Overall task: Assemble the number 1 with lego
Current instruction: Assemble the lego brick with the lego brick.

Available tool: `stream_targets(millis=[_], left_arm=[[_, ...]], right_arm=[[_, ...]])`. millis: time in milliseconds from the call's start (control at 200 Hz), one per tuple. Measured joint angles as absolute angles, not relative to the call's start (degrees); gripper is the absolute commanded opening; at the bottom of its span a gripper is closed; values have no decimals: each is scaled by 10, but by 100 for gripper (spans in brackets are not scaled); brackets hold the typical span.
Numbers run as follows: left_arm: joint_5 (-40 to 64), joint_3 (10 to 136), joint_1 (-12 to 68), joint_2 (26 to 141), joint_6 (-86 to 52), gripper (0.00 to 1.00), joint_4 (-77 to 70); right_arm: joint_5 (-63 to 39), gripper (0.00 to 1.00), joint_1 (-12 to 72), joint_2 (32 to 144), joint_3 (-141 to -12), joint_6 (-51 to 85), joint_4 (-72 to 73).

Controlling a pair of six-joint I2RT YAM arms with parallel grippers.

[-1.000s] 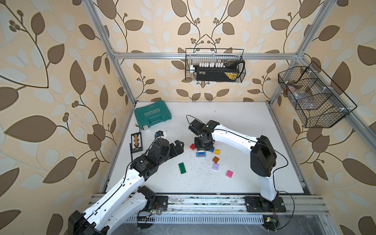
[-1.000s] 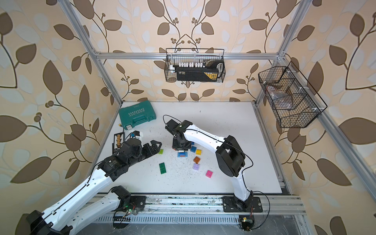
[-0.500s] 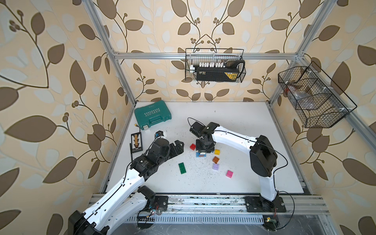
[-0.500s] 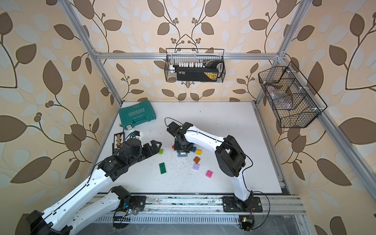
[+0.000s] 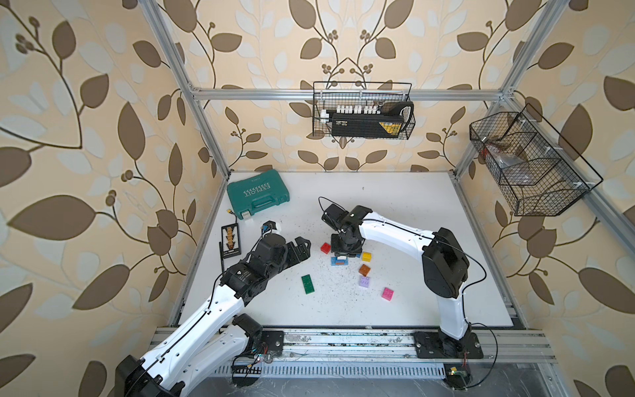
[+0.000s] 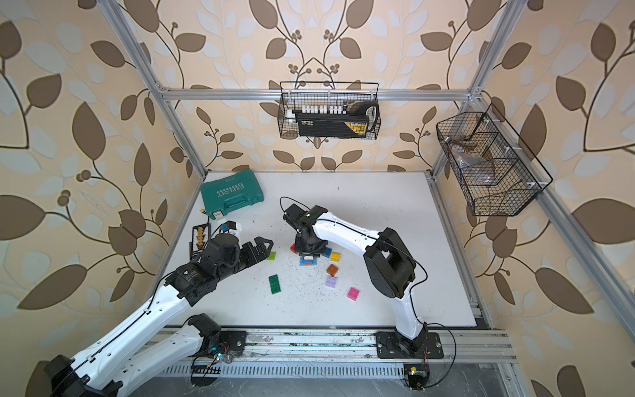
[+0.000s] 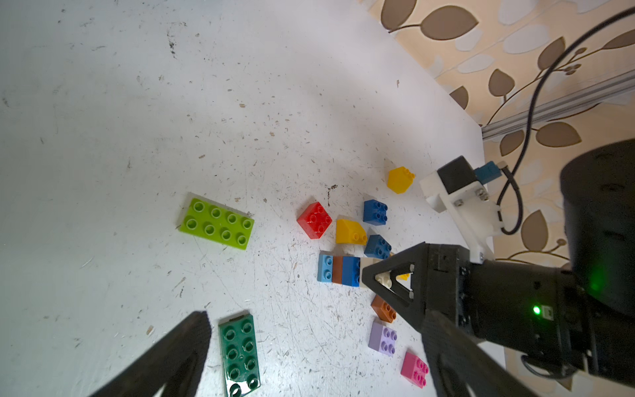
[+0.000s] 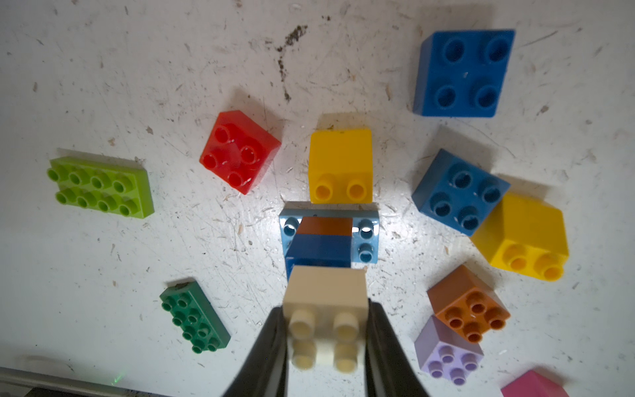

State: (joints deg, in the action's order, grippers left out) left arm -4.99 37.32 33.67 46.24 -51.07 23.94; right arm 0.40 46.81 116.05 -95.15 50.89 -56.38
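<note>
Two arms reach over the white tabletop [image 5: 412, 192], and in both top views the right gripper [image 5: 344, 255] points straight down onto a small stack of studded plastic lego bricks [image 5: 340, 262] near the middle. Loose ones lie around it: a red square brick [image 5: 325, 247], a yellow square brick [image 5: 366, 256], a brown square brick [image 5: 364, 270], a lilac square brick [image 5: 364, 282], a pink square brick [image 5: 388, 293] and, nearer the left arm, a dark green oblong brick [image 5: 308, 284]. The left gripper [image 6: 268, 250] hovers beside the cluster, spread wide and holding nothing; a large teal plastic tool case [image 6: 232, 194] sits in the far corner. From the left wrist, a lime green oblong brick [image 7: 216, 223] lies apart from the rest, and the stack shows its layers — light blue, brown, blue, then cream between the right arm's black tips. The right wrist makes it plainest: two black fingers [image 8: 268, 350] pinch a cream square brick [image 8: 326, 292] by its sides at the top of the stack, whose light blue base plate [image 8: 367, 233] rests on the table just beside a yellow sloped brick [image 8: 340, 161].
</note>
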Motion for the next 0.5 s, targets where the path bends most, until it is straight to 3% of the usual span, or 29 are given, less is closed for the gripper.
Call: stream_targets(millis=[500], left_arm=[[-50,373,337,467,-510,99,239]], right_arm=[[-6,0,468,1181,-971,486,-574]])
